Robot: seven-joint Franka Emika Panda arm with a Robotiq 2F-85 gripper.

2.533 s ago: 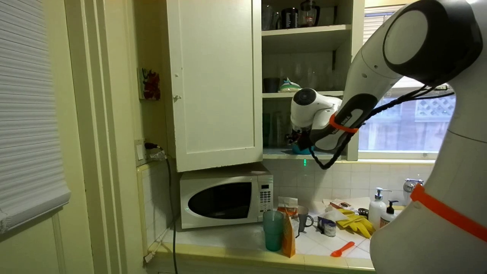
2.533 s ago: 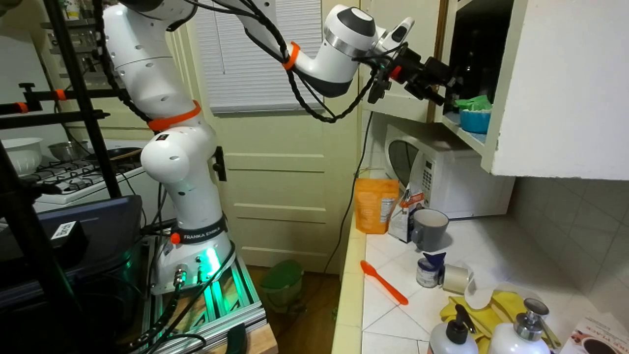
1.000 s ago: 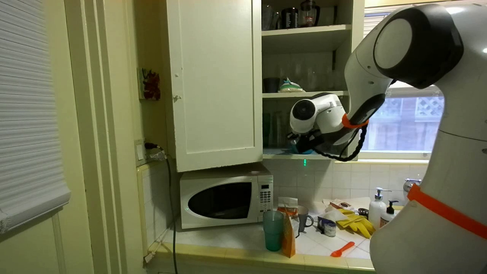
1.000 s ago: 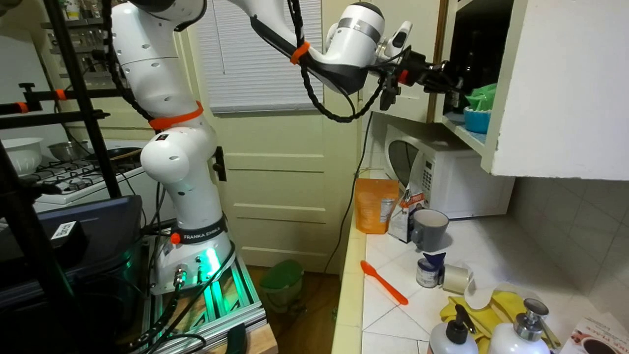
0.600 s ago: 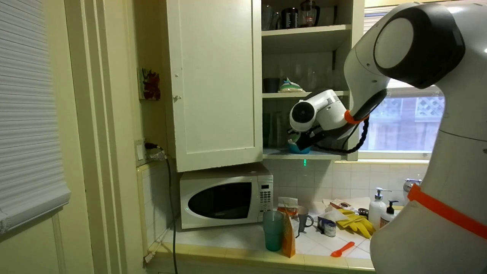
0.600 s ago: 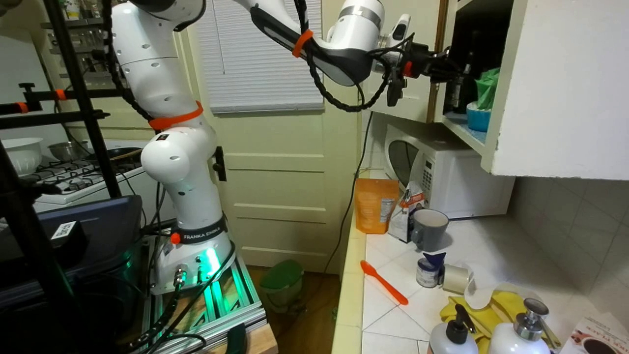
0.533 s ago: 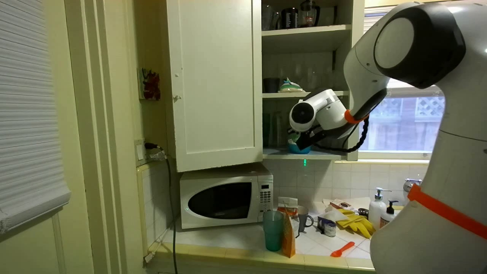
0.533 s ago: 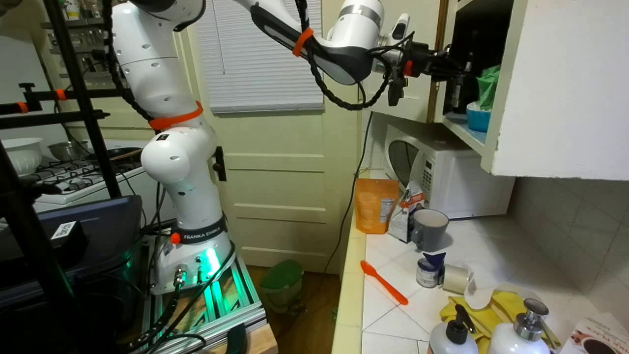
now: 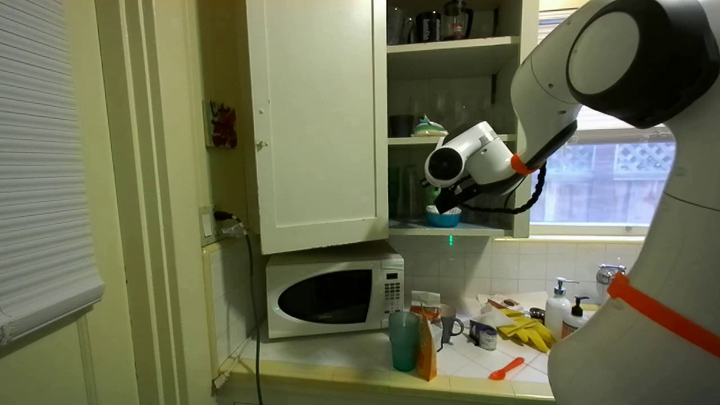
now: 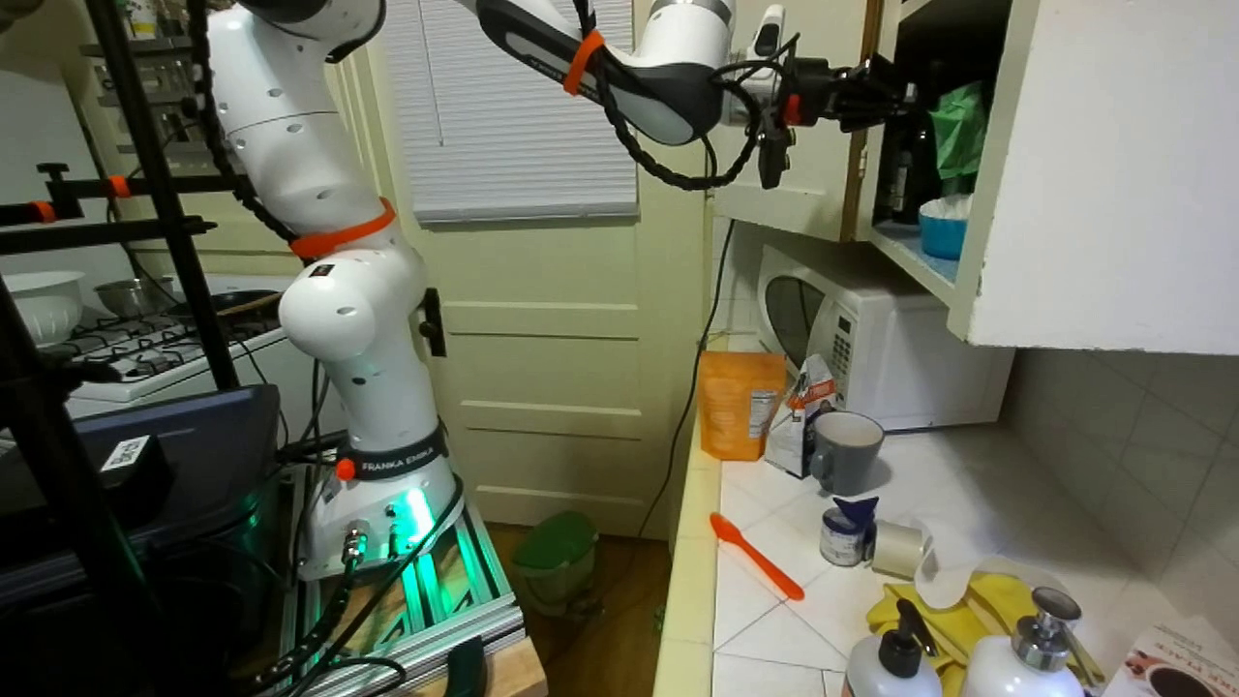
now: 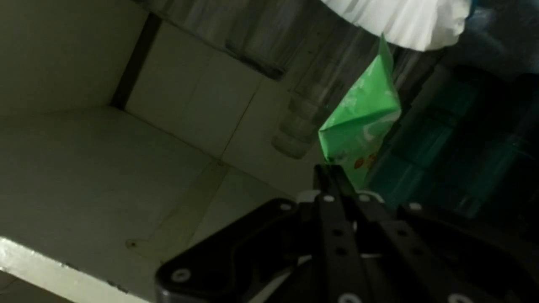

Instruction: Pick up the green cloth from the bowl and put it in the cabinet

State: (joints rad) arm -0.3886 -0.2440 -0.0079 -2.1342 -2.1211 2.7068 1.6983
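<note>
In the wrist view my gripper [image 11: 330,168] is shut on a corner of the green cloth [image 11: 366,113], which looks crinkled and printed, with red marks. The cloth [image 10: 960,131] hangs above the blue bowl [image 10: 942,237], apart from its rim, in an exterior view. Inside the bowl sits a white pleated lining [image 11: 408,23]. Bowl [image 9: 443,219] and cloth are both within the open cabinet [image 9: 524,112], the bowl on its lowest shelf. My wrist hides most of the fingers in that exterior view.
Dark green glasses [image 11: 425,143] and clear glasses [image 11: 299,122] stand behind the cloth. A dark bottle [image 10: 905,169] is beside the bowl. An open cabinet door [image 9: 320,112] flanks the opening, and a middle shelf [image 9: 450,140] runs above. Below stands a microwave [image 9: 332,298].
The cloth lay low in the bowl at first. My gripper has since levelled out and risen, lifting the cloth clear of the bowl and uncovering the white lining.
</note>
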